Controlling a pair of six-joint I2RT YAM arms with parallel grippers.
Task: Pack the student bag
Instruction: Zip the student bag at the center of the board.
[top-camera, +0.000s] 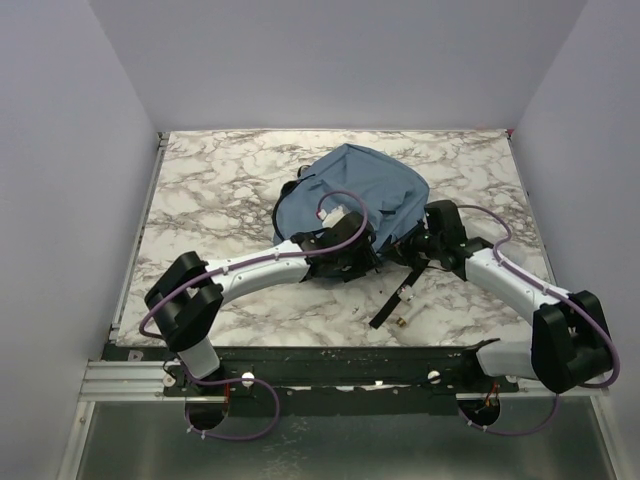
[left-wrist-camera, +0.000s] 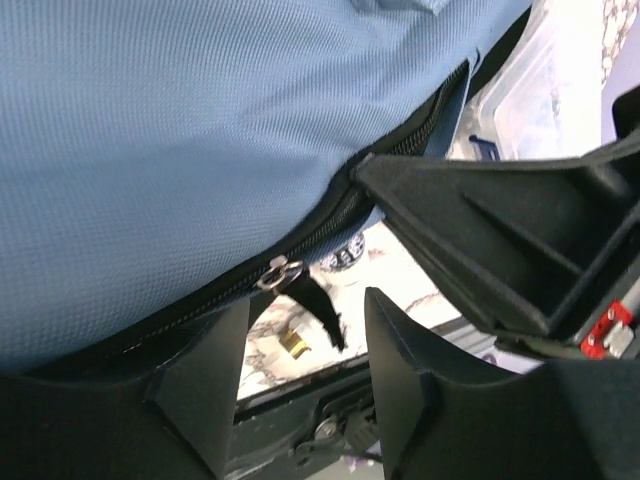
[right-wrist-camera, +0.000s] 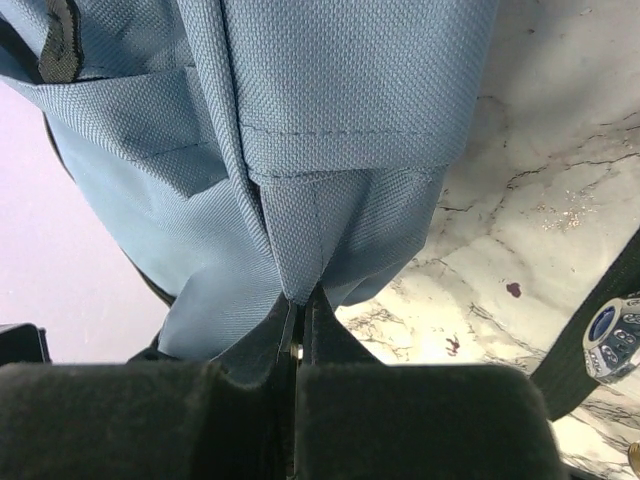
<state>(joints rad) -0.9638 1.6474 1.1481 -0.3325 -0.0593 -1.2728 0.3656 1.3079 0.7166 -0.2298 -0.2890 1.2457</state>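
Note:
The dusty-blue student bag lies in the middle of the table, its near side lifted. My left gripper is at the bag's near edge. In the left wrist view it is open, with the bag's black zipper running past it. The silver zipper slider and its black pull tab hang just above the gap, untouched. My right gripper is at the bag's right side. In the right wrist view it is shut on a fold of the bag's blue fabric.
A black webbing strap trails from the bag toward the near edge, with a small brass piece beside it. A clear plastic box shows behind the bag. A black strap and a silvery blue object lie on the marble.

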